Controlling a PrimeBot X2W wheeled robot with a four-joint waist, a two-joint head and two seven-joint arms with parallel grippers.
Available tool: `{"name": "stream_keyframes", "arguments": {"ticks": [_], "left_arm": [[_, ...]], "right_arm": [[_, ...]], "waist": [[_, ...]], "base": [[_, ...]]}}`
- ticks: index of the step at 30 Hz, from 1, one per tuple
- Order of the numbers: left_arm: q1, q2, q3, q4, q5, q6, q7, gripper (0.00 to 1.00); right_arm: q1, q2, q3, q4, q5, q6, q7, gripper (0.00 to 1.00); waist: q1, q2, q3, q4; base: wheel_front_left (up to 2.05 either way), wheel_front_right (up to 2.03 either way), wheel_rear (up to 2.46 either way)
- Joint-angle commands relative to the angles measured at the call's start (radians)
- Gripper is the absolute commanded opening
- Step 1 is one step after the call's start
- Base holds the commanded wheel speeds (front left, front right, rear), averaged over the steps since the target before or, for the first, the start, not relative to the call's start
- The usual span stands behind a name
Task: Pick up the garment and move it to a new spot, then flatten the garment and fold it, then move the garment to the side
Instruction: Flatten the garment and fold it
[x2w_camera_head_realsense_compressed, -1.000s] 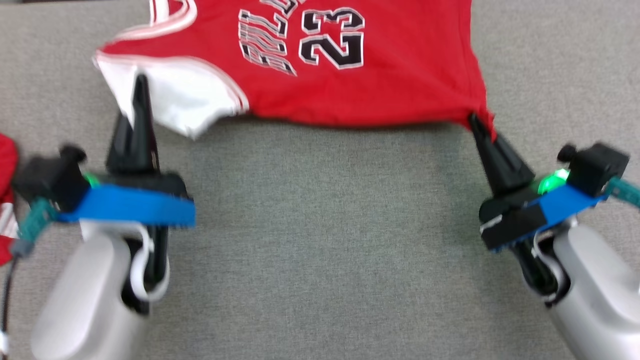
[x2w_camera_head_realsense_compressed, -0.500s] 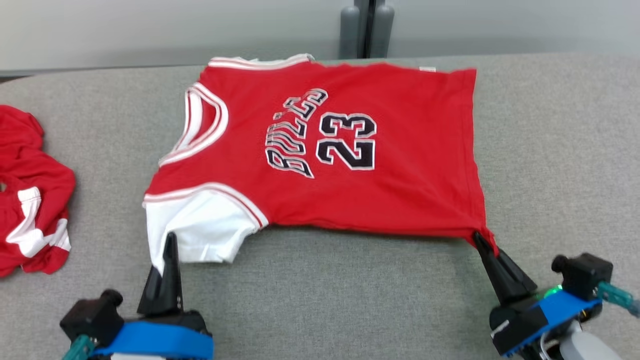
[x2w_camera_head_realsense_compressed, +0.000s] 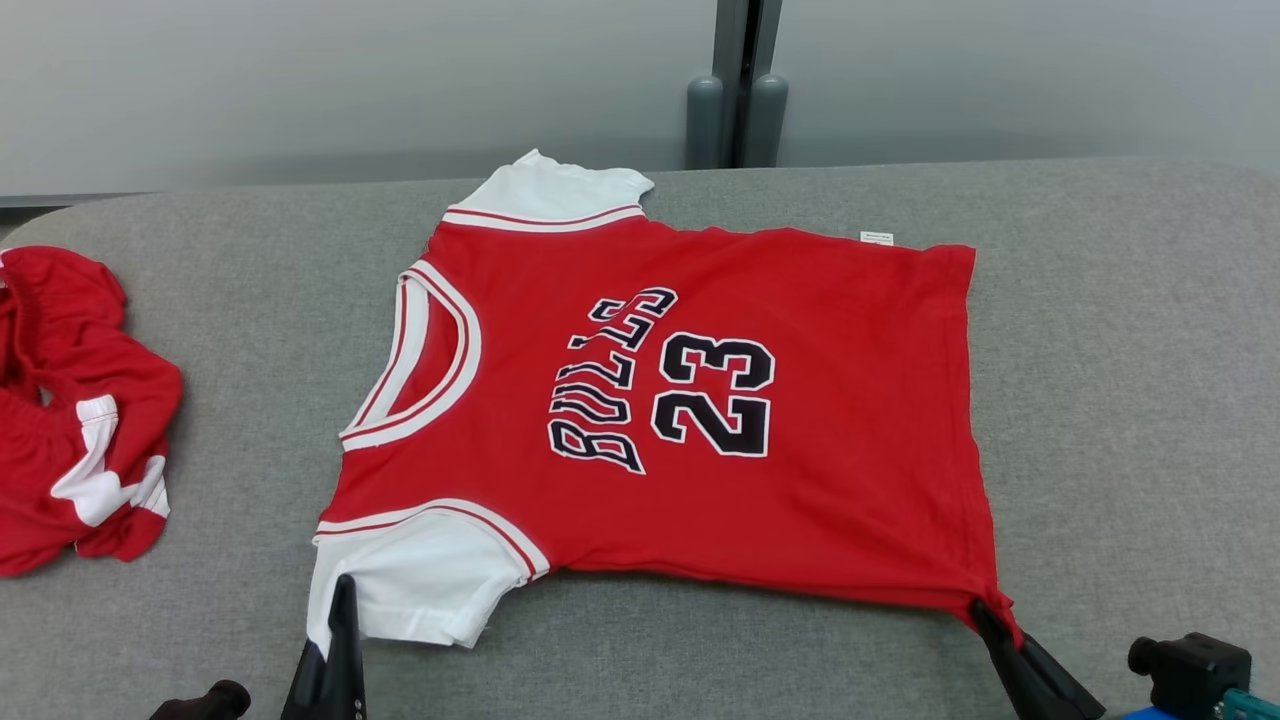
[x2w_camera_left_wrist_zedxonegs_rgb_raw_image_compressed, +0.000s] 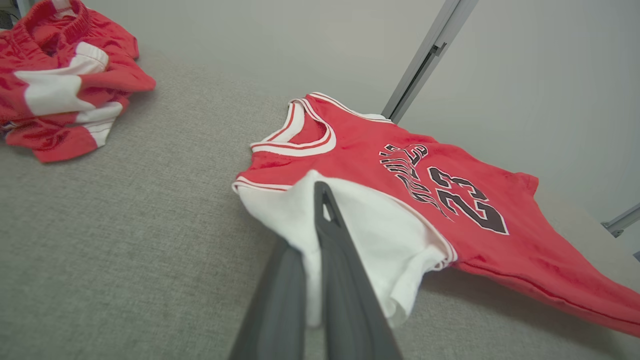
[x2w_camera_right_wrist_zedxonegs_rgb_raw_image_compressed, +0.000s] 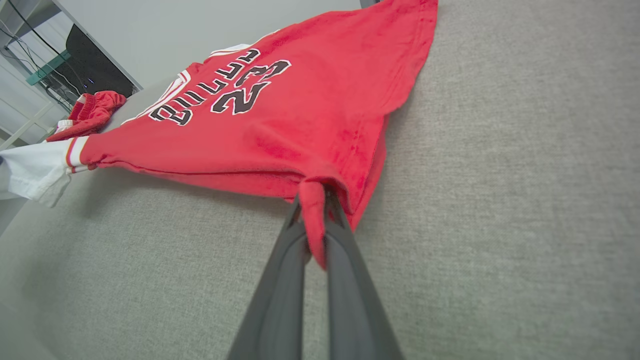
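Head view lifted; jersey (x2w_camera_head_realsense_compressed: 850, 400) dragged toward me.

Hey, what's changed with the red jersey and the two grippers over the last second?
The left gripper and right gripper dragged the red fabric jersey numbered 23 toward the robot, away from the grey padded table's far edge; its far white sleeve now lies spread out. The head view shifted too. Unchanged: left shut on the near white sleeve, right on the hem corner; the crumpled red-and-white garment stayed put.

My left gripper (x2w_camera_head_realsense_compressed: 344, 612): low left, fingers upright, pinched closed on the jersey (x2w_camera_head_realsense_compressed: 830, 440) sleeve. My right gripper (x2w_camera_head_realsense_compressed: 988, 618): low right, fingers angled inward, pinched on its hem corner.
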Motion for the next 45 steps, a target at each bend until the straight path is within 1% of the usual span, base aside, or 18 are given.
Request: {"name": "stream_keyframes", "arguments": {"ticks": [1, 7, 11, 18, 25, 33, 39, 45], "left_arm": [[0.004, 0.003, 0.004, -0.004, -0.004, 0.002, 0.0, 0.0], [-0.034, 0.01, -0.008, -0.002, 0.001, -0.013, 0.01, 0.0], [-0.075, 0.018, -0.008, 0.003, -0.006, -0.032, 0.022, 0.0], [-0.164, 0.054, -0.009, 0.033, 0.002, -0.063, 0.059, 0.0], [-0.284, 0.084, -0.019, 0.079, 0.015, -0.096, 0.102, 0.0], [-0.46, 0.094, -0.024, 0.182, 0.026, -0.136, 0.137, 0.0], [-0.589, 0.1, -0.038, 0.306, 0.044, -0.174, 0.149, 0.0], [-0.679, 0.084, -0.058, 0.42, 0.056, -0.207, 0.14, 0.0]], "right_arm": [[0.016, 0.007, -0.009, -0.019, -0.015, 0.001, 0.021, 0.0], [-0.01, 0.023, -0.008, -0.042, -0.033, 0.001, 0.064, 0.0], [-0.029, 0.032, 0.001, -0.049, -0.041, 0.001, 0.079, 0.0], [-0.078, 0.034, 0.018, -0.042, -0.029, 0.001, 0.103, 0.0], [-0.153, 0.031, 0.031, -0.018, 0.003, 0.001, 0.118, 0.0], [-0.262, 0.035, 0.044, 0.025, 0.023, 0.001, 0.105, 0.0], [-0.337, 0.047, 0.049, 0.068, 0.011, 0.001, 0.083, 0.0], [-0.382, 0.062, 0.065, 0.101, 0.004, 0.001, 0.058, 0.0]], "waist": [[0.0002, 0.0, -0.006, -0.008], [0.0002, 0.0, -0.011, -0.018], [0.0002, 0.0, -0.012, -0.019], [0.0002, 0.0, 0.009, -0.031], [0.0002, 0.0, 0.056, -0.043], [0.0002, 0.0, 0.131, -0.064], [0.0002, 0.0, 0.182, -0.076], [0.0002, 0.0, 0.203, -0.084]], "base": [[0.0, 0.0, 0.0], [0.0, 0.0, 0.0], [0.0, 0.0, 0.0], [0.0, 0.0, 0.0], [0.0, 0.0, 0.0], [0.0, 0.0, 0.0], [0.0, 0.0, 0.0], [0.0, 0.0, 0.0]]}}
